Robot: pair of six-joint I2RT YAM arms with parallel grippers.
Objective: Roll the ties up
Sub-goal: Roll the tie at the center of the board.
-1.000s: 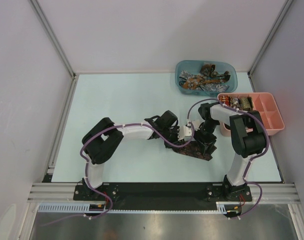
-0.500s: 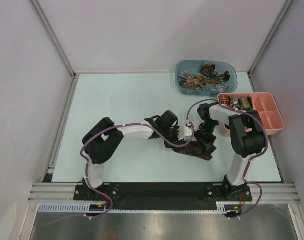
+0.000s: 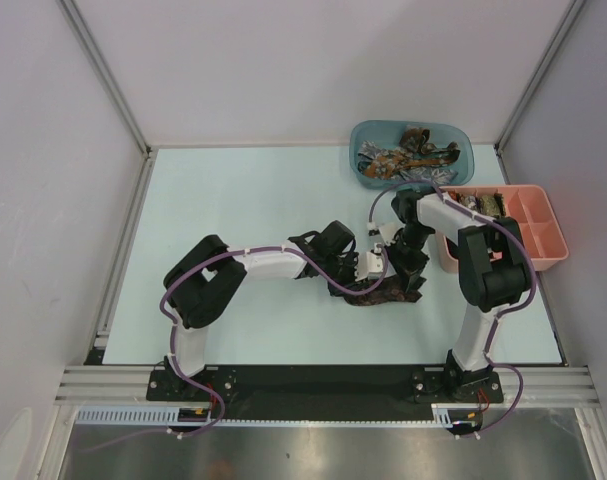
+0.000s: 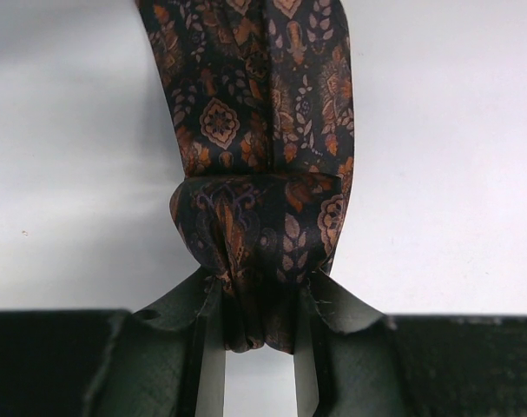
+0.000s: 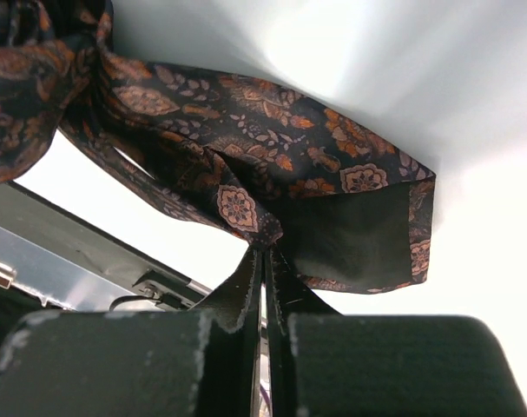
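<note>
Tie, dark brown with small orange flowers and leaves, lying crumpled on pale desk at near centre. Bunched into a thick fold, pinched in left claw. Edge by broad end, plain dark lining showing, nipped in tightly clenched right claw.

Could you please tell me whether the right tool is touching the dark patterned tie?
Touching. The right wrist view shows the right tool pinched shut on a fold of the tie.

One tie lies on table, before tub.
</note>
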